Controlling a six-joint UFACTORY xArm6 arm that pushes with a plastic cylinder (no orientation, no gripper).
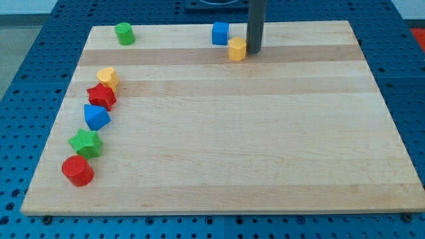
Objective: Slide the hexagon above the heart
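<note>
My tip [254, 50], which serves as my hand, is a plain rod end: nothing to open or close, holding nothing. Its upper part is cut off by the view's top. It stands on the counter [226, 133] near the view's top edge.

Yellow hexagon [237, 48] sits just at the tip's left, touching or nearly so; cannot tell which. Blue cube [220, 33] just up-left of it.

Yellow heart [107, 77] far off at the view's left, partly covered by the red star [101, 97]; shape hard to make out.
</note>
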